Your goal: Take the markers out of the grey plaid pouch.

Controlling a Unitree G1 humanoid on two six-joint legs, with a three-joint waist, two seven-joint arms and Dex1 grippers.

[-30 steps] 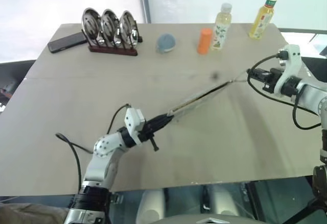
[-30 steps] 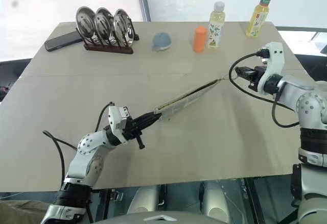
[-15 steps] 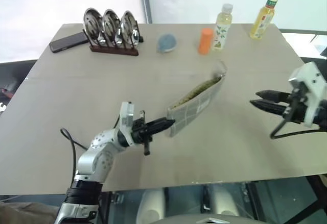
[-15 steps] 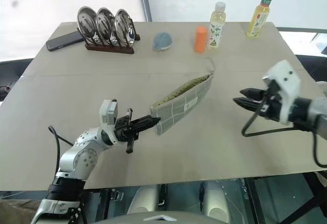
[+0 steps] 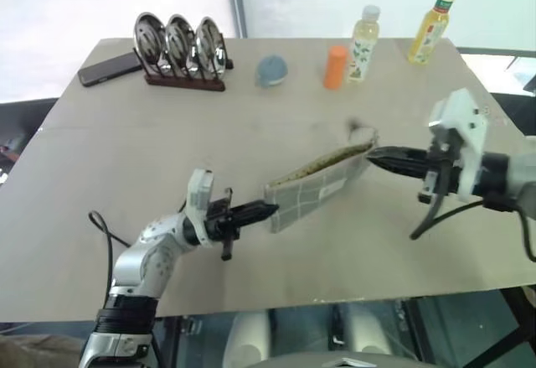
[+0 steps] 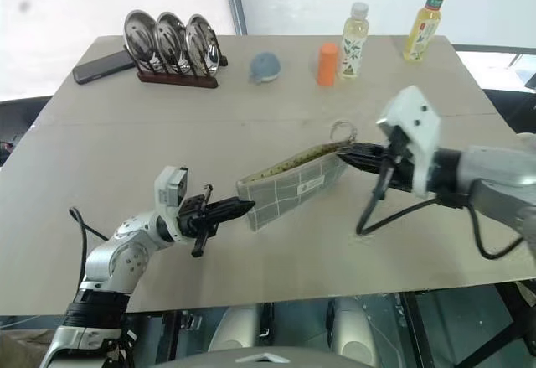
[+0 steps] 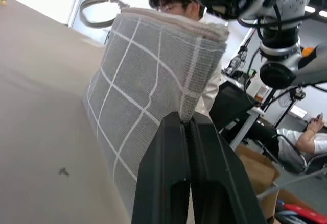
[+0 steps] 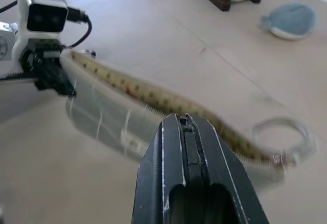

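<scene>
Reaching low across the tabletop, the left arm points its tool toward the robot's right, fingers clamped tight on the near corner of the grey plaid pouch. The pouch hangs lifted off the tabletop at a slant, its speckled lining showing along the open top edge, cord loop at the far end. The right arm comes in from the right, its tool level, fingers pressed together, tips at the pouch's far end by the loop; whether they pinch fabric I cannot tell. Bare tabletop lies all around the pouch; the lid rack, phone, blue-grey lump, orange cylinder and two bottles stand well apart along the far edge
</scene>
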